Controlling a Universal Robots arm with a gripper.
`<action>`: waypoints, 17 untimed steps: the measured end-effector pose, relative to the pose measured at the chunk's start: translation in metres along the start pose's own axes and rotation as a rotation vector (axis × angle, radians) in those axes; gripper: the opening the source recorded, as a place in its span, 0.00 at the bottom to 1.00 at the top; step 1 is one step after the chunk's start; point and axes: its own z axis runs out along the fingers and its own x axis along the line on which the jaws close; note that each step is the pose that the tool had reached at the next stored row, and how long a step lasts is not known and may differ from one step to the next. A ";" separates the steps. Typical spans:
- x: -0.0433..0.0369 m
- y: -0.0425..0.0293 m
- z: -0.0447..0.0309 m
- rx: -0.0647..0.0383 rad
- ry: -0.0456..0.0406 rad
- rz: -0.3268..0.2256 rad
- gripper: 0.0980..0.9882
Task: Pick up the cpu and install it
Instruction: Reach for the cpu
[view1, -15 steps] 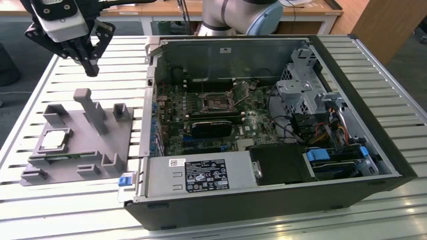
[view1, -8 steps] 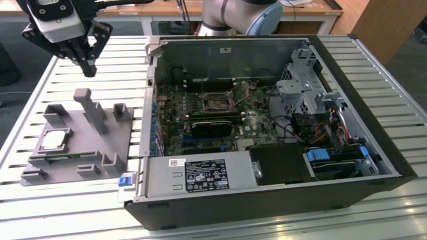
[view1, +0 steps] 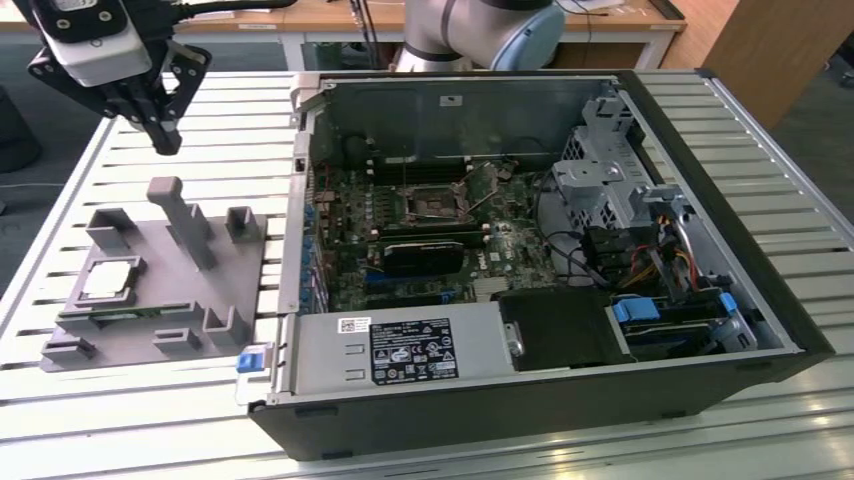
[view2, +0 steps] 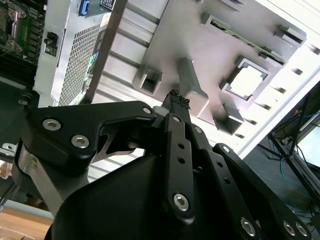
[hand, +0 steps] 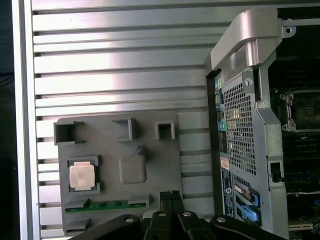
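In the exterior view, a grey tray lies at nine o'clock of the open computer case. At the tray's twelve o'clock hangs the gripper, jaws pressed together, empty. The cpu, square, silver-topped and pale-rimmed, sits recessed at the tray's nine o'clock.

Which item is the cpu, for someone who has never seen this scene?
Find the open computer case; on the exterior view's left lies a grey tray. The cpu is the flat silver square in its pocket, unlike the long green memory stick beside it.
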 end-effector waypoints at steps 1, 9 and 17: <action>0.0022 -0.0002 0.0000 0.000 0.0001 0.000 0.01; 0.0159 -0.0013 0.0008 0.000 0.0003 0.000 0.01; 0.0285 -0.0022 0.0013 0.000 0.0003 0.000 0.01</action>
